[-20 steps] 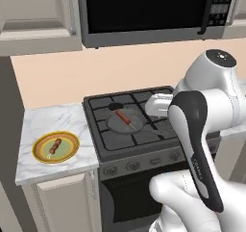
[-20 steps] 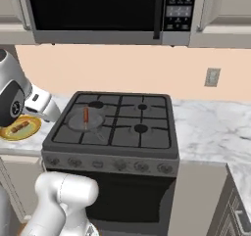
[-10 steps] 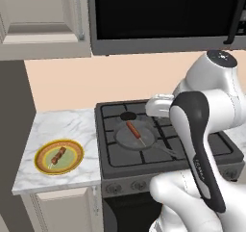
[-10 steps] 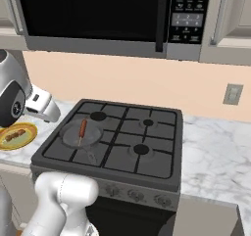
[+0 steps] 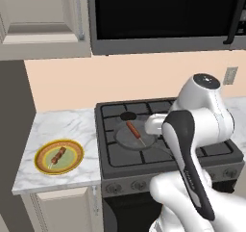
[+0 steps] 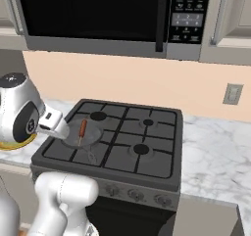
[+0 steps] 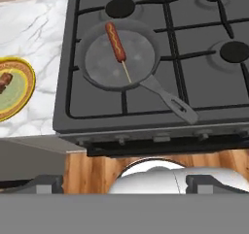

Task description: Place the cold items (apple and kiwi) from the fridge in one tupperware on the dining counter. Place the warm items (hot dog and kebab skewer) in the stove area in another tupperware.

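Note:
A hot dog [image 5: 132,129] [image 6: 82,129] [image 7: 115,41] on a thin stick lies in a grey frying pan [image 7: 138,58] on the stove's front left burner. Left of the stove, a yellow-rimmed plate [image 5: 43,164] [image 7: 22,90] on the marble counter carries the brown kebab skewer [image 5: 58,154] [image 7: 4,80]. My gripper [image 7: 129,185] hangs well above and in front of the stove, looking down on the pan. Its dark fingertips [image 7: 46,184] stand wide apart, open, with nothing between them.
A black gas stove [image 5: 144,154] [image 6: 142,132] sits between marble counters [image 5: 62,125] [image 6: 215,152]. The pan handle [image 7: 170,102] points toward the stove's front edge. A microwave [image 6: 98,14] hangs overhead, with a cabinet [image 5: 38,19] to its left.
The whole picture has shifted: the base has driven, so the stove and plate sit closer and further right in the left base view. The arm has changed its pose, and nothing on the stove moved.

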Motion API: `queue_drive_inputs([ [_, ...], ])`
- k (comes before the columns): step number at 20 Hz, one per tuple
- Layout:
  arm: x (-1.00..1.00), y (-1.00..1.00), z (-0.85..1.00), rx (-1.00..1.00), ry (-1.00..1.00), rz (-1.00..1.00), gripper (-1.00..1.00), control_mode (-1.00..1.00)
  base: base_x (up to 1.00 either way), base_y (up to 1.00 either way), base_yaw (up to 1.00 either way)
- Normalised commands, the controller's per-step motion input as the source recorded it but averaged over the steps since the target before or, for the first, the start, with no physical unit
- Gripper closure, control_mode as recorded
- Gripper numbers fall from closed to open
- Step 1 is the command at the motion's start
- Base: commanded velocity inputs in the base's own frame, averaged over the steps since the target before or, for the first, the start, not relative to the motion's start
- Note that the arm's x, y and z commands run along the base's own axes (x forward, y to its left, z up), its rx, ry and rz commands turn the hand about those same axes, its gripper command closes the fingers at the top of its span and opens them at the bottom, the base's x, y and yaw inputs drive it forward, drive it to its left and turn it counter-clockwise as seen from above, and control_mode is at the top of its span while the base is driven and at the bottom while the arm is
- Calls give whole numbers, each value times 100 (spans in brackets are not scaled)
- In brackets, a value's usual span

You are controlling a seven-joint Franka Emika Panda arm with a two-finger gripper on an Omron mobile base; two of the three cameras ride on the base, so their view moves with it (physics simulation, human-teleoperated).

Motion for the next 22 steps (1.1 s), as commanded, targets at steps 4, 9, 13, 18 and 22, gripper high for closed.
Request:
queue_drive_inputs([
  [4,57,-12,-49,0,0,7,-100,-100,0,0,0],
  [9,84,0,-28,-3,12,2,-100,-100,0,0,0],
  [13,81,4,-12,-8,33,0,-100,-100,0,0,0],
  [18,65,13,-34,-3,27,0,-100,-100,0,0,0],
  [22,54,13,-47,-1,11,0,-100,-100,0,0,0],
])
